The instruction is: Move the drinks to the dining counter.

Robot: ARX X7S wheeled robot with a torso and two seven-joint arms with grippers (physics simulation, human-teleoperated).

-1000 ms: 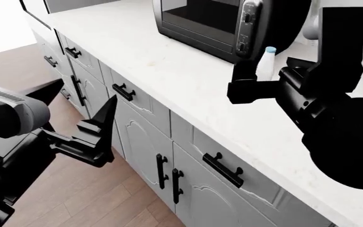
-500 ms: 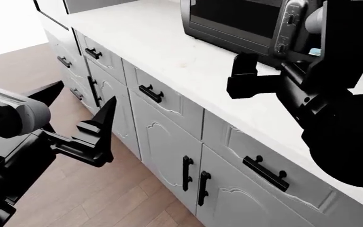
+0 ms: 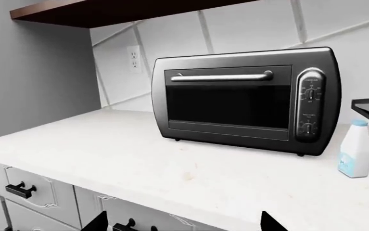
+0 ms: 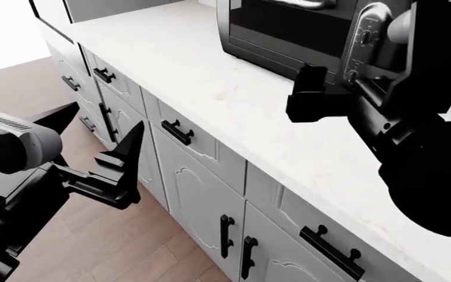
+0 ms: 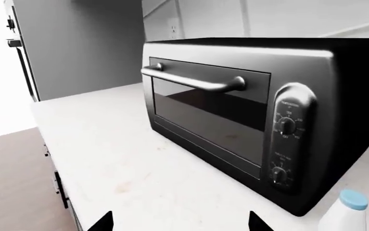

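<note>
The head view has swung, and the right arm (image 4: 413, 135) apparently now hides the small bottle (image 3: 355, 149).

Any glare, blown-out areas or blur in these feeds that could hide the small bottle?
Head view: floor corner upper left is washed out white; the bottle is hidden behind the right arm. Left wrist view: sharp, even light, small pale bottle clear beside the toaster oven. Right wrist view: sharp, bottle cropped at the frame edge.

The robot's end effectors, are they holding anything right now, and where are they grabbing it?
Nothing is held. The left end effector is open over the floor, and the right end effector is open above the counter. The small bottle stands untouched beside the toaster oven.
</note>
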